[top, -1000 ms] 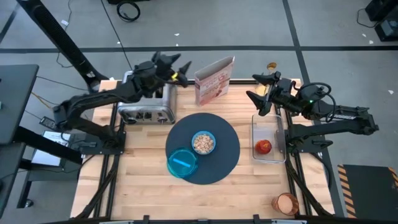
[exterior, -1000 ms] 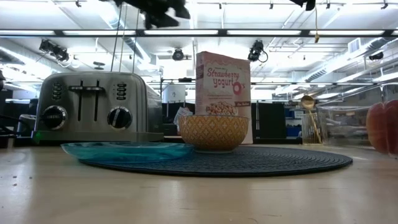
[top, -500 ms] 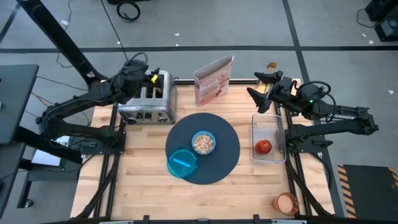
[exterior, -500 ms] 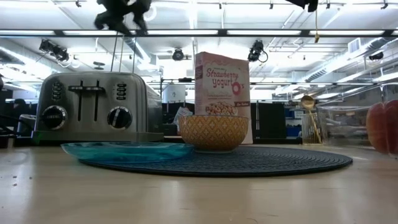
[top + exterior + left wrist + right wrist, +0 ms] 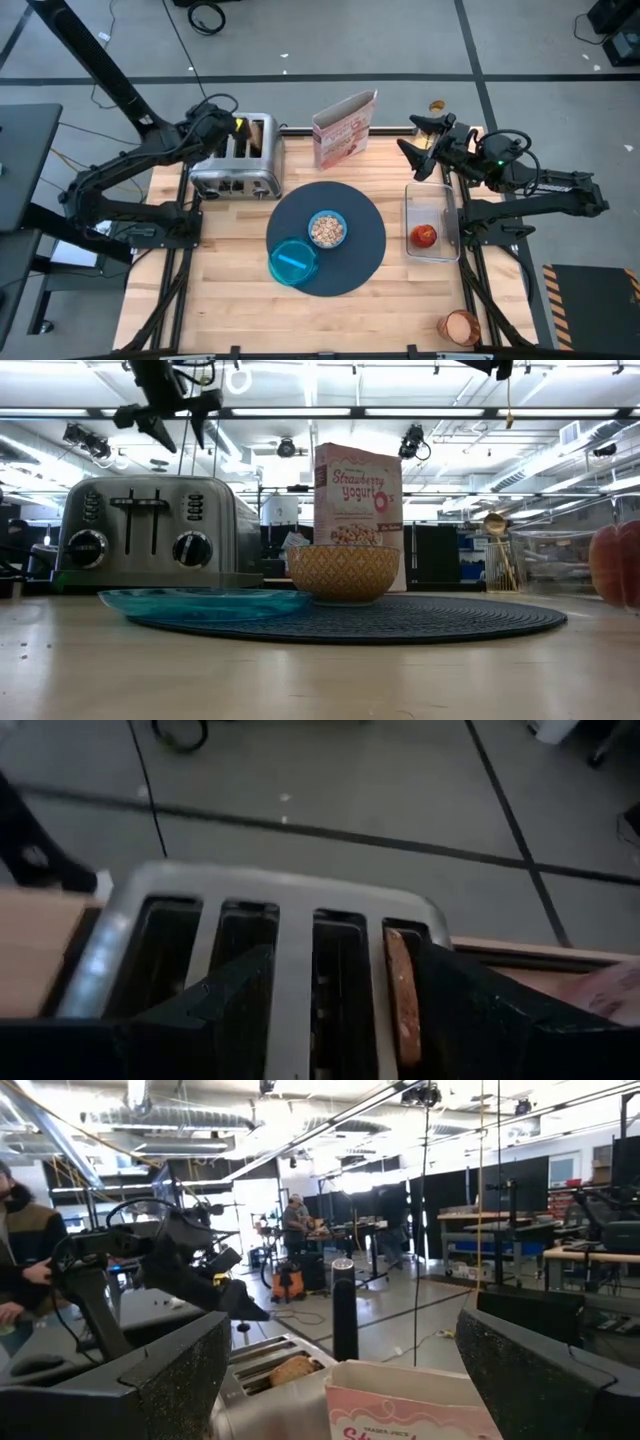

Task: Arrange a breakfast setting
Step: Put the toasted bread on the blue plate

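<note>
The toast slice (image 5: 402, 995) stands in an end slot of the silver toaster (image 5: 238, 160) at the table's far left; it also shows in the right wrist view (image 5: 295, 1370). My left gripper (image 5: 345, 1010) hangs open above the toaster's slots and touches nothing; it also shows in the low view (image 5: 165, 420). My right gripper (image 5: 420, 152) waits open at the far right. The small yellow-patterned bowl (image 5: 327, 229) and the teal plate (image 5: 292, 262) rest on the round dark mat (image 5: 360, 235). The red fruit (image 5: 425, 235) lies in a clear container. The amber cup (image 5: 460, 326) stands near right. The gold spoon (image 5: 493, 525) stands far right.
A pink cereal box (image 5: 345, 130) stands upright at the far edge between the toaster and my right arm. The clear container (image 5: 432, 220) sits right of the mat. Bare wood lies along the near edge. A person (image 5: 25, 1250) shows in the room beyond the table.
My left gripper has gone from beside the cereal box toward the table's left edge and down, and now hangs over the toaster's slots. It has tipped to point downward. My right arm has kept still.
</note>
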You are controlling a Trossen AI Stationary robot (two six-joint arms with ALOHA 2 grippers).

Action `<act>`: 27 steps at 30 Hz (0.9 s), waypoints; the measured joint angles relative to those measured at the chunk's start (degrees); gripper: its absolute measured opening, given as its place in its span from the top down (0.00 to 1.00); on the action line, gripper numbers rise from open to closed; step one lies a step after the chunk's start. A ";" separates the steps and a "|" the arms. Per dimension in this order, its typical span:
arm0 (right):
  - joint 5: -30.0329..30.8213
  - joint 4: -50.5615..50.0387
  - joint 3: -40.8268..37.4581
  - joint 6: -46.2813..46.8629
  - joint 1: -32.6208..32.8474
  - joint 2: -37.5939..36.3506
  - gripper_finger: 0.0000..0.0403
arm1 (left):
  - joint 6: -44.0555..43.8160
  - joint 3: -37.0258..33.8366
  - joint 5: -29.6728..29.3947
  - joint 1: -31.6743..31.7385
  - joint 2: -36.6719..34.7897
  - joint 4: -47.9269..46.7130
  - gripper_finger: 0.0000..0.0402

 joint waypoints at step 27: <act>1.53 0.02 0.00 0.09 0.00 0.99 0.04 | 2.74 -5.57 2.72 -1.42 14.11 14.57 0.37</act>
